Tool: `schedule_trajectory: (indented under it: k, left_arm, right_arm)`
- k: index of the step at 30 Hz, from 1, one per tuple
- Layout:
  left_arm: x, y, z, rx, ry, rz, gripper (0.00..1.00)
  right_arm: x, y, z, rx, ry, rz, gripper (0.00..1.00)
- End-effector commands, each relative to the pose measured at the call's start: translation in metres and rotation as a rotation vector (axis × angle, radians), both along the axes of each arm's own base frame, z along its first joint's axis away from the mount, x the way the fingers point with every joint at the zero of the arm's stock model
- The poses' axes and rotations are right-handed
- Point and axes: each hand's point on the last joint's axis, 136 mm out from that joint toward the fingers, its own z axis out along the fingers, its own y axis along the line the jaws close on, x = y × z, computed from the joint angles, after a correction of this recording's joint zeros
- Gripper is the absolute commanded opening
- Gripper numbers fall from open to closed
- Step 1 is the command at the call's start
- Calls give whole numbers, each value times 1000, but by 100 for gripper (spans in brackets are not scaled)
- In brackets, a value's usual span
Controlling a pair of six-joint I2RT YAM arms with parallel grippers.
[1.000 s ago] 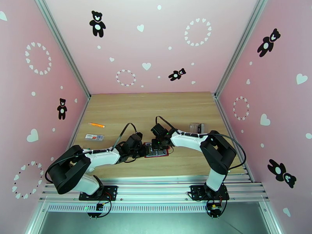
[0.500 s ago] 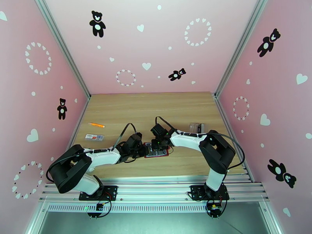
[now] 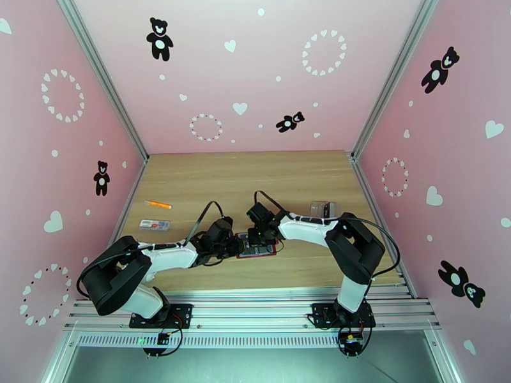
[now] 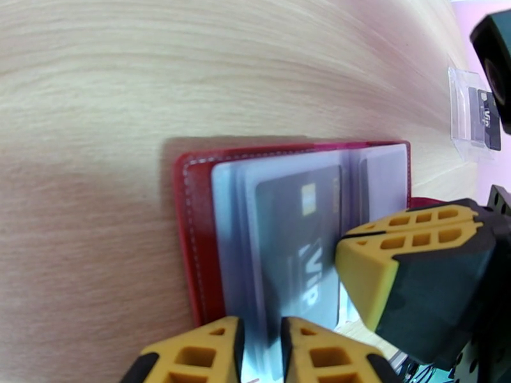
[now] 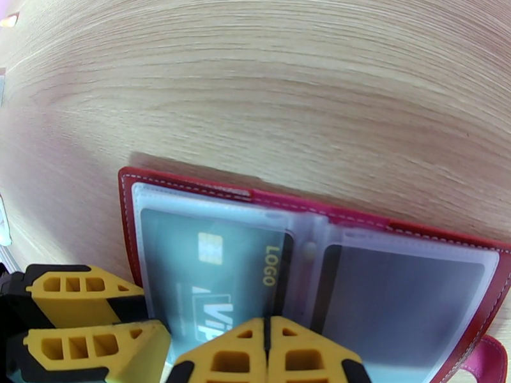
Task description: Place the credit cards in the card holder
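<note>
Far left on the wooden counter, near the pink wall, there's a little orange pen-looking thing, and just in front of it a flat white-and-red strip. Both sit well apart from the action.

Moving toward the middle, the left arm reaches in low, and its claw is at the left edge of the card holder. The gap between its fingers is narrow, and the edge of the grey see-through sleeves sits right in that gap, so it's pinching the sleeve pages. I can't tell if the card edge is in the pinch too.

The card holder lies open and flat on the counter between the two claws, red cover down and sleeves facing up. A dark grey credit card with a chip and "VIP" lettering is inside the left sleeve. The right sleeve has a dark grey rectangle in it as well, which looks like another card, but it's too blurry to be sure. The pink snap tab pokes out at the holder's right edge.

The right claw comes in from the other side, fingers pressed fully together with nothing between them. Its tips are down on the sleeves, close to the fold in the middle.

Further right and a bit farther back is a clear plastic case, well apart from the holder. There's another dark card inside it.
</note>
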Motion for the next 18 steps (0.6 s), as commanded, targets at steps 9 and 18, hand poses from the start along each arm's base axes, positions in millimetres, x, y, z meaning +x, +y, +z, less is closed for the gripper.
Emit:
schedule_trajectory:
  k: [9,18]
  left_arm:
    - [4,-8,8,-16,-2,-28,23]
    - [5,-9,18,-28,-21,-32,23]
  right_arm:
    - [-4,-7,-10,-35,19,3,2]
    - [-4,-8,-11,-36,20,3,2]
